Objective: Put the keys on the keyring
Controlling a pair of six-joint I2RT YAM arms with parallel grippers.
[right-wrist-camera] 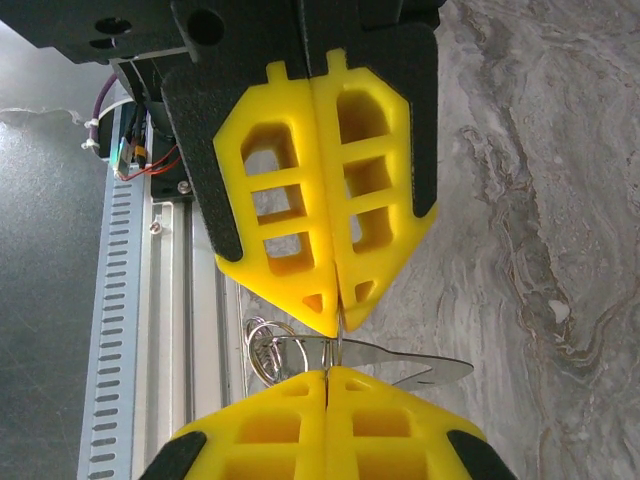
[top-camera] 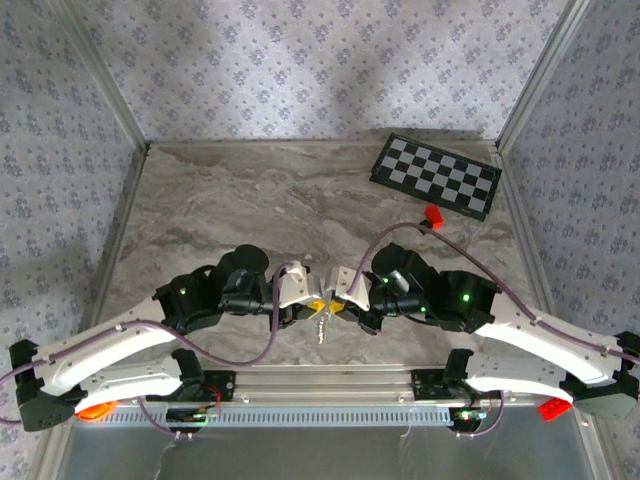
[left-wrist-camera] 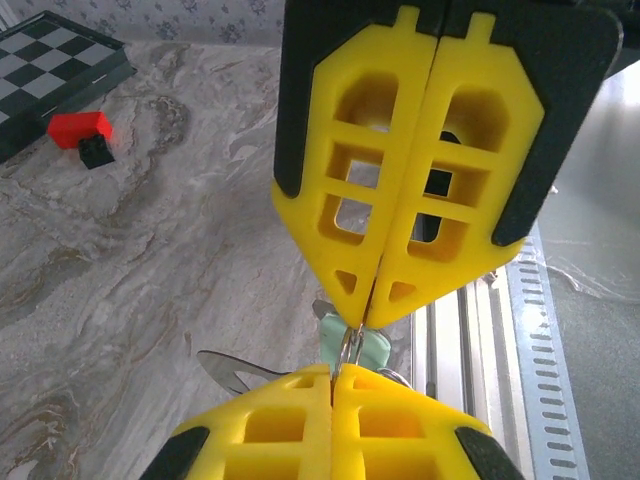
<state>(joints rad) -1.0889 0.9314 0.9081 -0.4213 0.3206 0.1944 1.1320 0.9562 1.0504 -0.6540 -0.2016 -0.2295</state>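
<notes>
My two grippers meet tip to tip near the table's front edge, left gripper (top-camera: 312,305) and right gripper (top-camera: 342,303). Both are shut on the keyring (left-wrist-camera: 349,345), a thin silvery wire loop running straight from one pair of yellow tips into the other. In the left wrist view my left gripper (left-wrist-camera: 333,375) sits at the bottom, and the key's mint-green head (left-wrist-camera: 374,350) shows just behind the wire. In the right wrist view my right gripper (right-wrist-camera: 327,372) pinches the keyring (right-wrist-camera: 341,345). A silver blade (right-wrist-camera: 425,363) sticks out to the right and coiled rings (right-wrist-camera: 262,345) hang to the left.
A folded chessboard (top-camera: 436,175) lies at the back right, with a red block (top-camera: 434,215) just in front of it. An aluminium rail (top-camera: 320,385) runs along the near edge under the grippers. Patterned walls close the table's back and sides.
</notes>
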